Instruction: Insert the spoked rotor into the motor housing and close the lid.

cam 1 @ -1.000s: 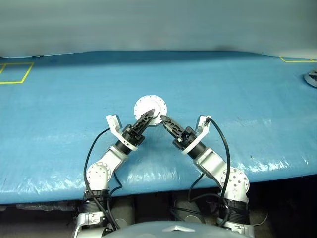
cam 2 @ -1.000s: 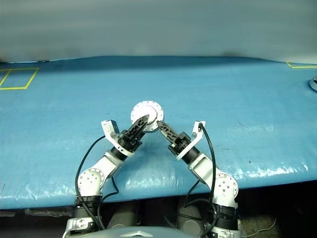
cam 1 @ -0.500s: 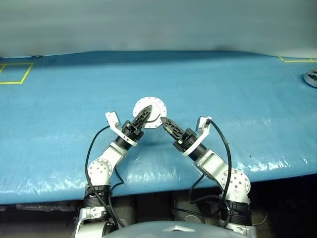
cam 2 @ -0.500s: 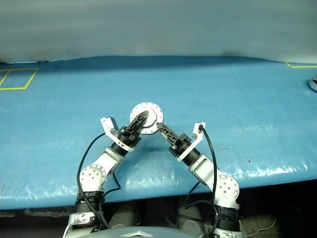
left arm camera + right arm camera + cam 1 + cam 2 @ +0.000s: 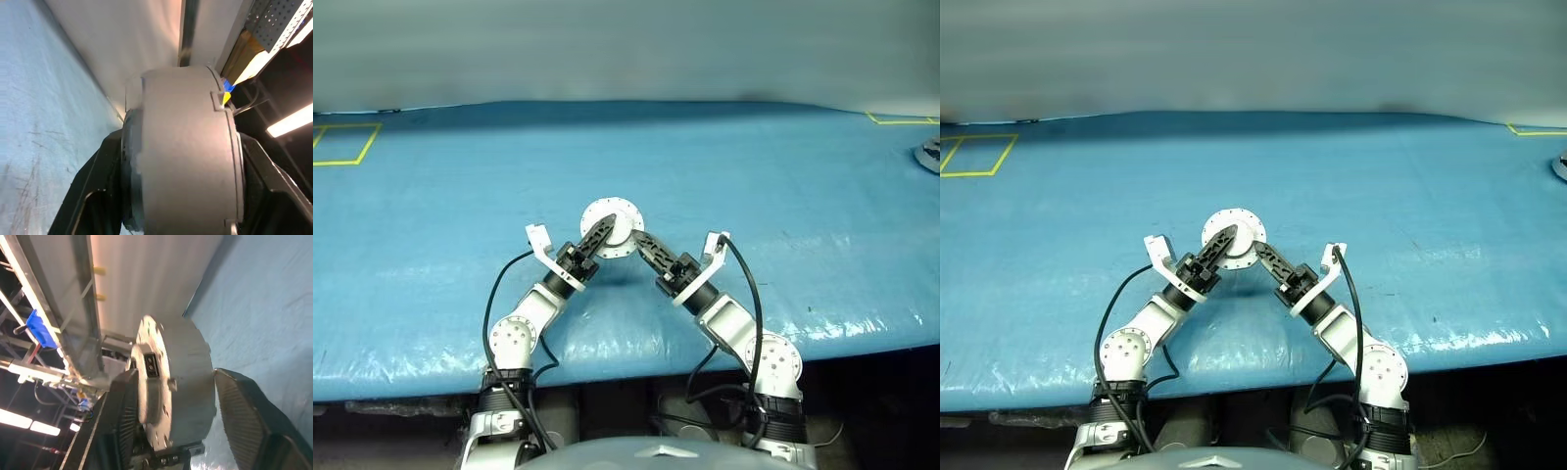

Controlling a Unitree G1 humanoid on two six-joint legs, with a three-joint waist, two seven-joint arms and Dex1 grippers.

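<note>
Fig. — Late stage of assembly, lid shut.

Left eye view: motor housing (image 5: 613,228) is held up off blue table cover (image 5: 431,245), lid (image 5: 611,221) up, white face w/ raised round centre and ring of small holes near rim showing; lid looks closed. Left gripper (image 5: 599,235) reaches the housing from its near-left side, right gripper (image 5: 642,241) from its near-right; right tip is at the rim, left tip reaches over the face to the raised centre. A silvery part (image 5: 930,155) lies well apart, far right of the housing.

Right eye view: same layout; spoked rotor can't be seen, so judged to be inside, though that can't be confirmed.

Left wrist view: housing side wall fills the gap between the black fingers (image 5: 93,191); the pincer is part-spread w/ the housing between its pads. Contact looks likely; a firm hold can't be told.

Right wrist view: housing stands between the two fingers (image 5: 244,416); a gap shows on one side, so the jaws are spread wider than the part, not clamping.

Progress, as judged: insertion and closing appear done; what's left is probably a final seat check, then letting go.
</note>
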